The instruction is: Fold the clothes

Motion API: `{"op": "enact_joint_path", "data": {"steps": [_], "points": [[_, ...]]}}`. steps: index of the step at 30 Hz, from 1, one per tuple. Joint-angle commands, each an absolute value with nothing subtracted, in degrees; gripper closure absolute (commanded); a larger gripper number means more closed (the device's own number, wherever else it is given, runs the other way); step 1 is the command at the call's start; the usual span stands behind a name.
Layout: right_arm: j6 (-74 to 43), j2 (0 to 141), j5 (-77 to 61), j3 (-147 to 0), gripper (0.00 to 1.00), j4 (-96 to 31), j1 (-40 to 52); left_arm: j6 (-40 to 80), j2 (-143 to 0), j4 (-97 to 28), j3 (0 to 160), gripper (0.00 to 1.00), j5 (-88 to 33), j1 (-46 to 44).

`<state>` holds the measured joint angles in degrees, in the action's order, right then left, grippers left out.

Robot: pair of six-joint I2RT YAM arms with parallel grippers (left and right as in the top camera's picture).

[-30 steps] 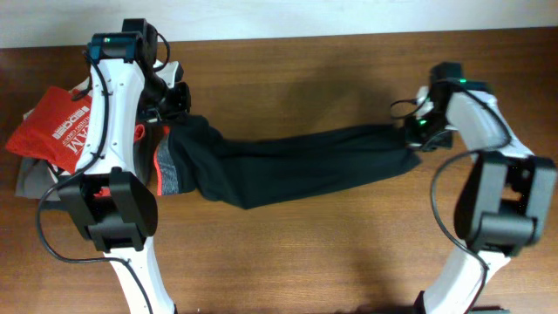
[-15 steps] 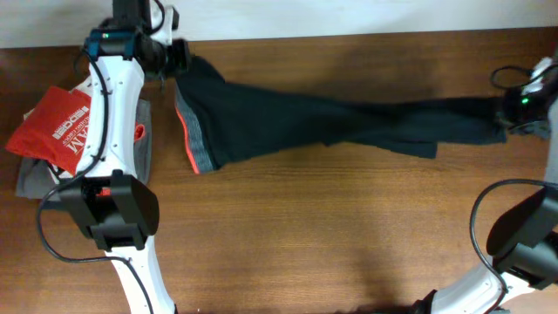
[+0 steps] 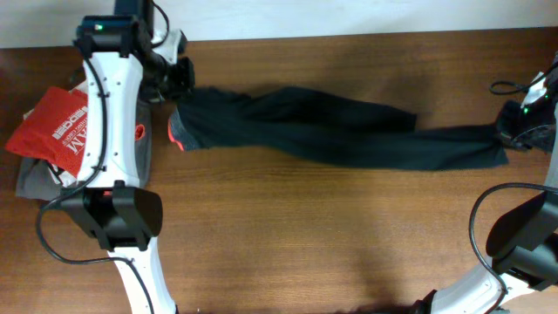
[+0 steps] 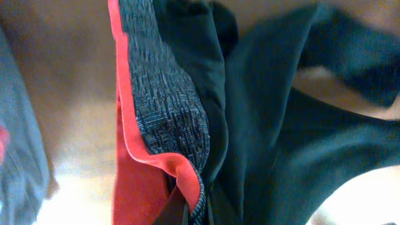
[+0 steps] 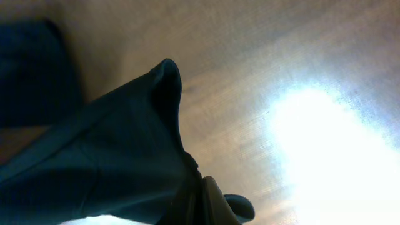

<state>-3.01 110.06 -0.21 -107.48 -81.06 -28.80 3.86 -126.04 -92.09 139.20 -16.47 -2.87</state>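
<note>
The black leggings (image 3: pixel 331 133) stretch across the far half of the table from left to right. My left gripper (image 3: pixel 177 85) is shut on the waistband end; the left wrist view shows the grey heathered waistband (image 4: pixel 165 106) and orange-red lining (image 4: pixel 140 187) hanging from the jaws (image 4: pixel 199 215). My right gripper (image 3: pixel 521 122) is shut on one leg end at the far right edge; the right wrist view shows black fabric (image 5: pixel 106 162) pinched in the fingers (image 5: pixel 203 203).
A red T-shirt with white print (image 3: pixel 54 122) lies on grey folded garments (image 3: pixel 39 179) at the left edge, beside the left arm. Bare brown wood table (image 3: pixel 305 235) fills the near half.
The two grippers pulled apart, stretching the leggings into a longer band. Since half a second ago both ends came down a little and the waistband folded under.
</note>
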Motion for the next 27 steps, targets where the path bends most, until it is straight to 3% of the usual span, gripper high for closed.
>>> {"op": "enact_joint_path", "data": {"steps": [1, 15, 21, 27], "points": [[-3.51, 108.79, 3.53, -105.71, 0.95, -82.46, -28.95, 2.94, -125.67, -95.5, 136.66, 0.99, -15.31, -5.08], [-5.72, 108.79, 3.55, -88.49, 0.95, -81.3, -29.02, 3.01, -125.64, -95.09, 105.27, 0.99, -11.7, -11.68], [-11.81, 108.79, 10.26, -83.99, 0.96, -80.55, -29.82, 3.38, -125.25, -93.14, 94.32, 0.99, -7.81, -11.68], [-18.37, 108.77, 14.85, -84.73, 0.94, -80.58, -33.69, 7.27, -119.33, -82.46, 85.73, 0.99, -3.42, -11.77]]}}
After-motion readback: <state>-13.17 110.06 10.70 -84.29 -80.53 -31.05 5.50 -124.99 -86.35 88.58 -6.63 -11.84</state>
